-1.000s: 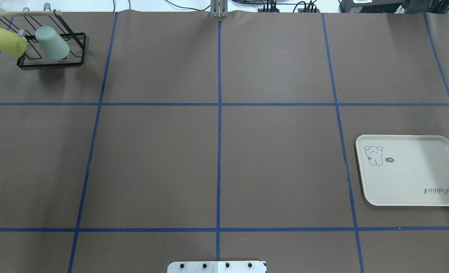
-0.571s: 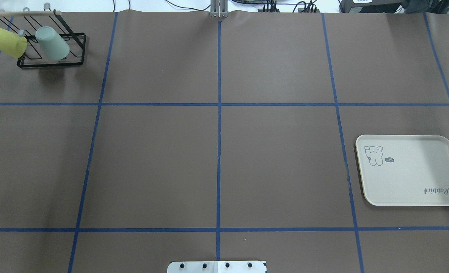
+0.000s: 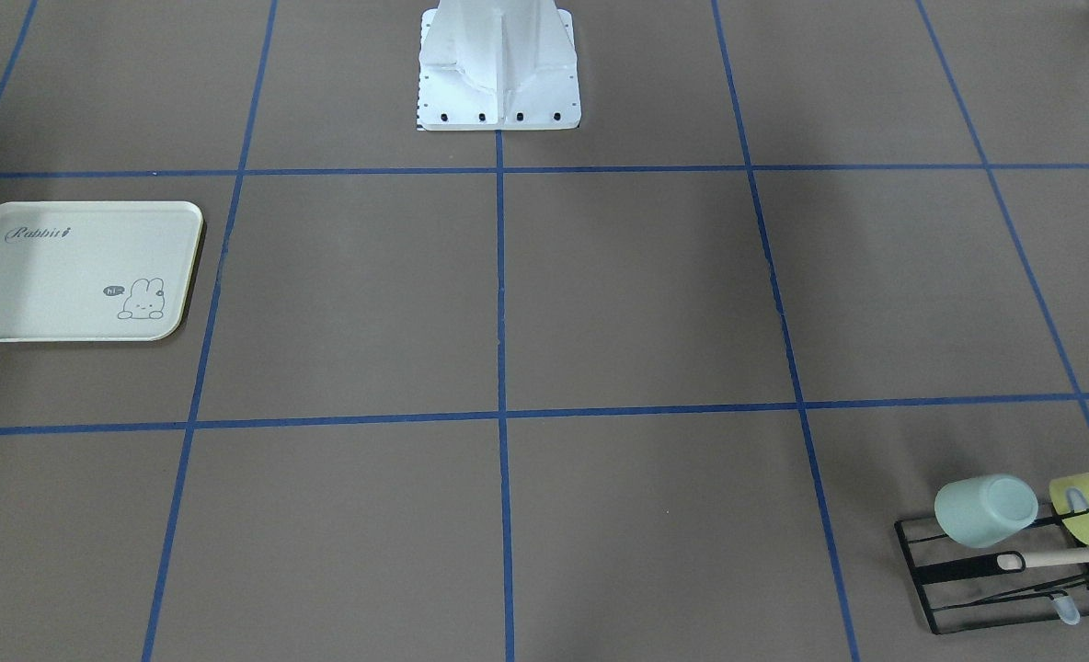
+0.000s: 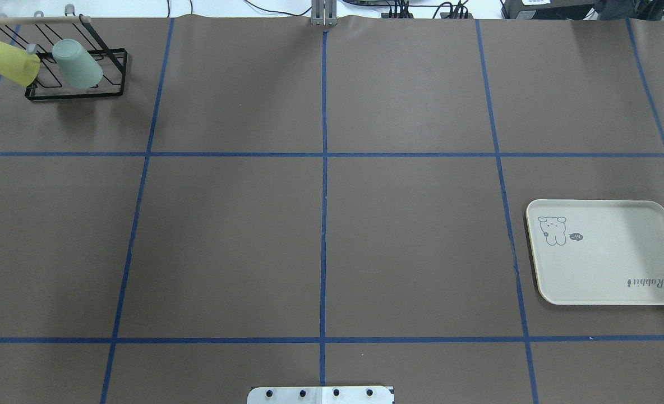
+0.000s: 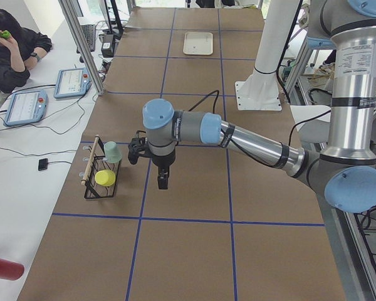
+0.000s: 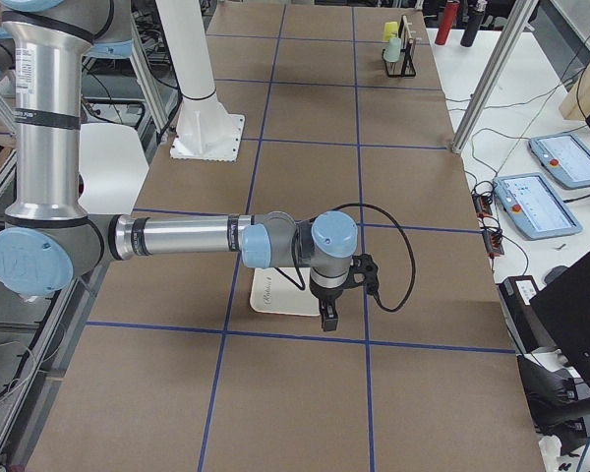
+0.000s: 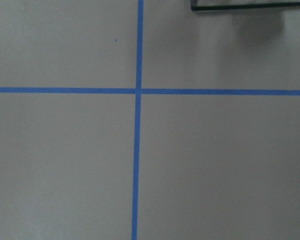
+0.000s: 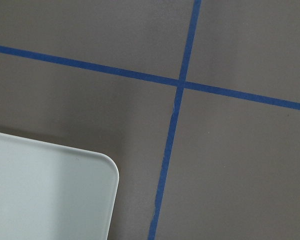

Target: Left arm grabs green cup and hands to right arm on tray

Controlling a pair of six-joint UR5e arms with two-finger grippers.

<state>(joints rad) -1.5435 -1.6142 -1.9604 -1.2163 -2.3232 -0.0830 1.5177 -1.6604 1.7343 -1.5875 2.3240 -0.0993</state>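
The pale mint-green cup (image 4: 77, 63) sits upside down and tilted on a black wire rack (image 4: 116, 53) at the table's far left corner; it also shows in the front view (image 3: 984, 510) and the left side view (image 5: 111, 151). The cream tray (image 4: 607, 252) with the rabbit drawing lies empty at the right; its corner shows in the right wrist view (image 8: 45, 195). The left gripper (image 5: 163, 179) hangs above the table just beside the rack. The right gripper (image 6: 327, 317) hangs over the tray's edge (image 6: 275, 295). I cannot tell whether either is open or shut.
A brighter yellow-green cup (image 4: 8, 62) hangs on the same rack, left of the mint one. A wooden rod (image 3: 1069, 556) tops the rack. Blue tape lines grid the brown table. A white post (image 3: 498, 64) stands at the near middle edge.
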